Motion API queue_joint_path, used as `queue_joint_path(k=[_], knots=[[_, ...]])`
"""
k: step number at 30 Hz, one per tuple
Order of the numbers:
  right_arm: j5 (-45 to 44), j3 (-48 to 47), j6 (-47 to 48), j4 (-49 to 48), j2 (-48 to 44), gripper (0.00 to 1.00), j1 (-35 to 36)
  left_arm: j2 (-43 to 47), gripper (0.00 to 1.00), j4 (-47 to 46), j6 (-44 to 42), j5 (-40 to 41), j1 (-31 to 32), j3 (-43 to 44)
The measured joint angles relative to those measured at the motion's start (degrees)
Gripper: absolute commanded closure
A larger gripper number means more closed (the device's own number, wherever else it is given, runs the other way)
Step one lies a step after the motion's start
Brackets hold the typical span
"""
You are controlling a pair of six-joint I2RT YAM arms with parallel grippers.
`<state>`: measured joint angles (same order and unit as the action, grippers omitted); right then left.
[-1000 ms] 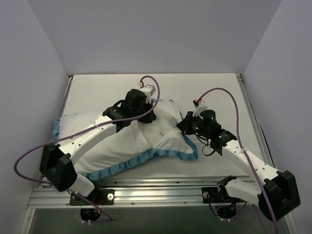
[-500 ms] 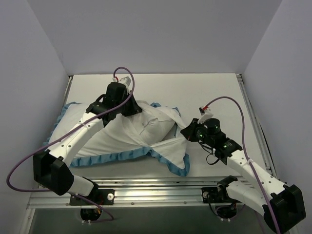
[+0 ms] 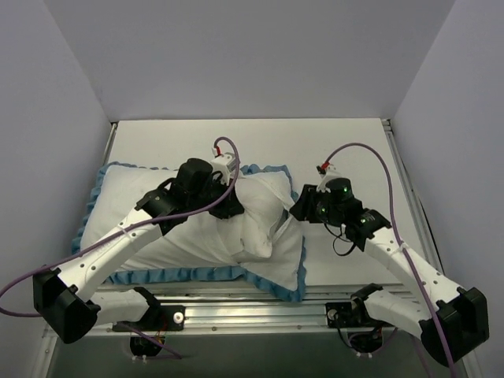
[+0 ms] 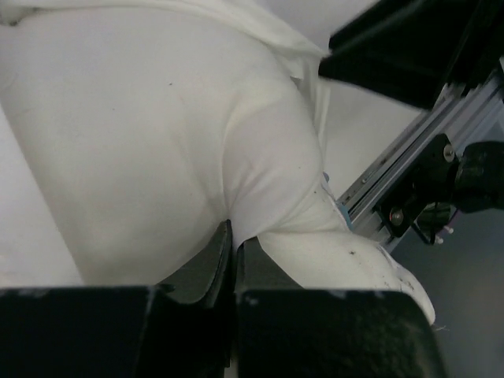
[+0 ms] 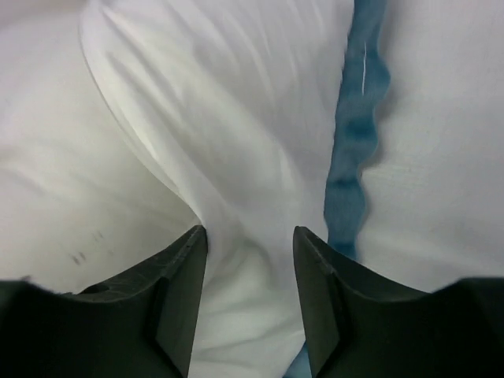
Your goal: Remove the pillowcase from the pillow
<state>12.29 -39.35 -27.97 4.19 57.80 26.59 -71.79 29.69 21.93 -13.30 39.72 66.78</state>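
Observation:
The pillowcase (image 3: 126, 197) lies white side up across the left and middle of the table, its blue ruffled trim (image 3: 197, 272) round the edges. The plump white pillow (image 3: 264, 216) bulges at its right end. My left gripper (image 3: 230, 209) is shut on a pinched fold of plump white fabric, seemingly the pillow (image 4: 157, 118). Its jaws (image 4: 234, 232) are closed tight, and speckled pillowcase cloth (image 4: 354, 268) lies beside them. My right gripper (image 3: 298, 206) is open at the right edge. Its jaws (image 5: 250, 236) straddle rumpled white pillowcase fabric (image 5: 236, 118) next to the blue trim (image 5: 358, 118). The patterned front is hidden.
An aluminium rail (image 3: 260, 303) runs along the table's near edge and also shows in the left wrist view (image 4: 402, 165). White walls close in the left, far and right sides. The right arm (image 4: 417, 47) is close to my left gripper.
My left gripper swung left with the fabric, then came back towards the middle. The pillowcase now lies flatter with its far ruffle showing. My right gripper shifted slightly farther away.

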Motion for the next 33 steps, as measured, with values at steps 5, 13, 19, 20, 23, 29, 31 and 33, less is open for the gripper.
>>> queue_joint_path(k=[5,13,19,20,23,29,31,33], knots=[[0.0,-11.1,4.7,2.8,5.2,0.33,0.1,6.2,0.78,0.9,0.4,0.0,2.3,-8.4],[-0.5,-22.7,11.2,3.0,17.3,0.25,5.9,6.7,0.10,4.4,0.7,2.1,3.0,-5.5],[-0.2,-22.1,12.2,2.1,22.7,0.24,9.7,1.7,0.03,7.5,-0.1,6.8,3.0,5.6],[-0.3,-21.8,12.2,1.8,22.8,0.25,9.7,0.7,0.03,7.6,-0.1,7.8,3.0,7.5],[-1.0,-21.3,12.2,0.2,22.9,0.25,9.7,-3.5,0.03,7.7,0.0,11.0,3.0,13.2],[-2.3,-19.3,11.9,-2.5,23.6,0.28,8.3,-12.5,0.00,6.3,2.0,14.2,3.0,16.6],[-2.5,-18.0,11.8,-3.6,23.9,0.32,7.2,-15.5,0.00,5.8,3.2,14.3,3.0,16.4],[-2.5,-17.0,11.6,-4.6,24.4,0.36,5.6,-17.4,0.00,4.9,4.3,14.3,3.2,15.0]])
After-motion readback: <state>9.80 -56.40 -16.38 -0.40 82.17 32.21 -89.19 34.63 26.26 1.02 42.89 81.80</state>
